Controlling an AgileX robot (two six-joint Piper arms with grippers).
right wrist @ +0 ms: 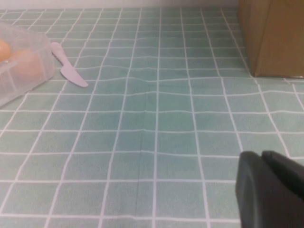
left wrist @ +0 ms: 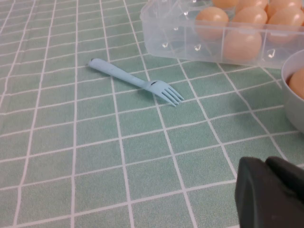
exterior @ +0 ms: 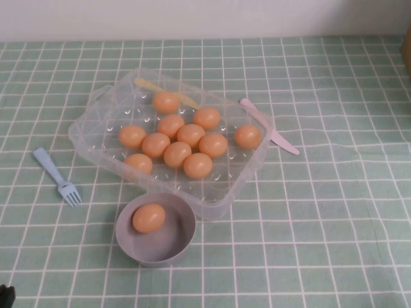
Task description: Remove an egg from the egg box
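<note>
The clear plastic egg box [exterior: 83, 138] sits mid-table with several orange-tan eggs [exterior: 177, 154] in its cups. One more egg [exterior: 149, 217] lies in a small grey bowl [exterior: 183, 240] just in front of the box. My left gripper [left wrist: 266, 164] is shut and empty, low over the cloth near the table's front left, apart from the box [left wrist: 161, 28] and the bowl [left wrist: 292, 104]; only a dark tip of it shows in the high view [exterior: 5, 295]. My right gripper [right wrist: 262, 156] is shut and empty over bare cloth to the right of the box [right wrist: 28, 47]; it is out of the high view.
A light blue fork [exterior: 59, 178] lies left of the box. A pink knife [exterior: 270, 127] lies along its right side. A yellow utensil [exterior: 168, 92] lies at the box's far edge. A brown cardboard box [right wrist: 275, 33] stands at the far right.
</note>
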